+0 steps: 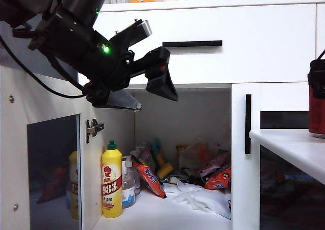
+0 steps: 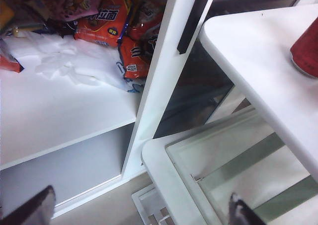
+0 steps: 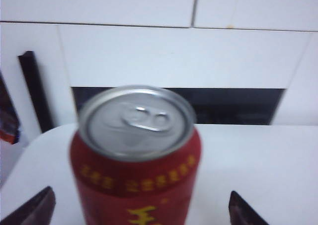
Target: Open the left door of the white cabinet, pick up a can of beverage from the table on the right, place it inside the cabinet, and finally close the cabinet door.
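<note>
From across the room the left pincer [image 1: 147,80] hangs spread before the open cabinet [image 1: 213,22], far from the can [image 1: 317,108] on the bench [image 1: 289,146]; the right pincer [image 3: 139,205], spread, straddles the upright can [image 3: 136,155].

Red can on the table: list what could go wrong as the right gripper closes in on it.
1. The can of beverage stands upright between the open right gripper fingertips; an off-centre close could tip it.
2. It sits near the table edge, so a nudge might push it off.
3. The open left gripper hangs before the open white cabinet, possibly blocking the way in.
</note>
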Motion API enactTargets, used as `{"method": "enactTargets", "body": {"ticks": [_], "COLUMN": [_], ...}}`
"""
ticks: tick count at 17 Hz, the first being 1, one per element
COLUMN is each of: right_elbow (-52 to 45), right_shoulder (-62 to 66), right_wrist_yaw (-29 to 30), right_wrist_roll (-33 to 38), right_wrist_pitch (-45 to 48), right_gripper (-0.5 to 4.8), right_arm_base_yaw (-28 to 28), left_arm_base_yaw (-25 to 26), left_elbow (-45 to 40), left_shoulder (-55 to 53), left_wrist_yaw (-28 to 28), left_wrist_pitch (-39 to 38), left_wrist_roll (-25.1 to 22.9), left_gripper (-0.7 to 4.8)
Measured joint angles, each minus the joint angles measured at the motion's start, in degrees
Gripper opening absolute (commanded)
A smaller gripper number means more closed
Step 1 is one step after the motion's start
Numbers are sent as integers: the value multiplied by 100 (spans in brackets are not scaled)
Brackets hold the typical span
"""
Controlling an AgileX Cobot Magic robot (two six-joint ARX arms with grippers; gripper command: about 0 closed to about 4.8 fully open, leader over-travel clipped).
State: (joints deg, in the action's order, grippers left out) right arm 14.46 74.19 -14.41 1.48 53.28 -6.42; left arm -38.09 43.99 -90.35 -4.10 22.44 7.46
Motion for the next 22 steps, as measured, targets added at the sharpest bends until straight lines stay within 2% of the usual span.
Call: {"method": "enactTargets", "body": {"ticks": [7, 15, 16, 17, 22], "right_elbow": [916, 940, 940, 940, 942], "right_shoulder": [879, 999, 999, 999, 997], "right_wrist_yaw": [59, 52, 50, 48, 28], "right_wrist_roll": [-4, -4, -4, -4, 0], "right_wrist_pitch": [44, -2, -9, -20, -46], "right_gripper": [479, 479, 378, 340, 340], "right_arm_base_yaw": [74, 74, 74, 74, 74], "left_arm_base_yaw": [-2, -2, -2, -2, -2], "left_elbow": [0, 0, 0, 0, 0], "left_shoulder": [0, 0, 0, 0, 0], "left_wrist_yaw": [-229, -315, -385, -396, -407], "left_wrist_pitch": [-199, -214, -214, -214, -214], "left_wrist_roll": [2, 4, 4, 2, 2], "left_gripper": [479, 479, 479, 479, 479]}}
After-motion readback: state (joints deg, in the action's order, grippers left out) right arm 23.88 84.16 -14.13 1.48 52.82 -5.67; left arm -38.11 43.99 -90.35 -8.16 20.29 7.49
